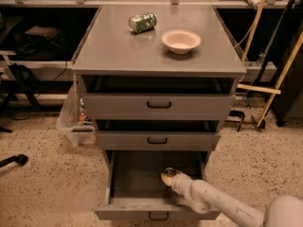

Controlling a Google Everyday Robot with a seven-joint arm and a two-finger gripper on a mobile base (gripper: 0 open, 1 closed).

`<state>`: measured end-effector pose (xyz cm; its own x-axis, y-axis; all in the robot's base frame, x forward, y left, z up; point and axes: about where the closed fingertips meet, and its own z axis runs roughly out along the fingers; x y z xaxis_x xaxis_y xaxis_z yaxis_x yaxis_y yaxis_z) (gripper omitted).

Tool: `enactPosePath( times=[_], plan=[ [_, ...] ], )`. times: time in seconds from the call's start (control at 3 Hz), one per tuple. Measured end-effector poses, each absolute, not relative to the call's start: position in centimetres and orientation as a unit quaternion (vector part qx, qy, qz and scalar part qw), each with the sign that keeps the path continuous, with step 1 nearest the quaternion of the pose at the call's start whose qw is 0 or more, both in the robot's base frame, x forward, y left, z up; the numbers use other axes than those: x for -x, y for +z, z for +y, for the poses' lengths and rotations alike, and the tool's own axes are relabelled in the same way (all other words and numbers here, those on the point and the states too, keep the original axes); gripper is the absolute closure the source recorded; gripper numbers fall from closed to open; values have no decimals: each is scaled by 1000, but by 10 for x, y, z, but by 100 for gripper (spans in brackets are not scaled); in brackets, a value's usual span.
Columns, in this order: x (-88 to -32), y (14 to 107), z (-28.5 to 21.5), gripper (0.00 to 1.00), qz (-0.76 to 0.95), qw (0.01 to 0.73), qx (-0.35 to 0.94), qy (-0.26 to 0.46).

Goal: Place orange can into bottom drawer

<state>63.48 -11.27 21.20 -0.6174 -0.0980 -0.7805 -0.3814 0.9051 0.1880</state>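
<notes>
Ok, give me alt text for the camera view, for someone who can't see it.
The end effector reaches into the open bottom drawer, apparently with the orange can at its tip. A green can on its side and a bowl sit on the cabinet top.

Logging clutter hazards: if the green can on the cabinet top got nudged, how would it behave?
The green can lies on its side, so it would probably roll. It looks dented, so likely empty and light, perhaps rolling unevenly. The gripper is down in the bottom drawer, far from it.

Pale gripper [168, 177] inside grey bottom drawer [135, 176]; green can [142, 22], cream bowl [181, 40] above.
</notes>
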Motion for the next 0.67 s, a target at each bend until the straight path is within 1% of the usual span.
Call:
enactPosePath(
  times=[0.33, 0.67],
  plan=[
    [-635, 167, -120, 100, 904, 376, 115, 170],
    [-635, 172, -120, 100, 904, 376, 115, 170]
  ],
)
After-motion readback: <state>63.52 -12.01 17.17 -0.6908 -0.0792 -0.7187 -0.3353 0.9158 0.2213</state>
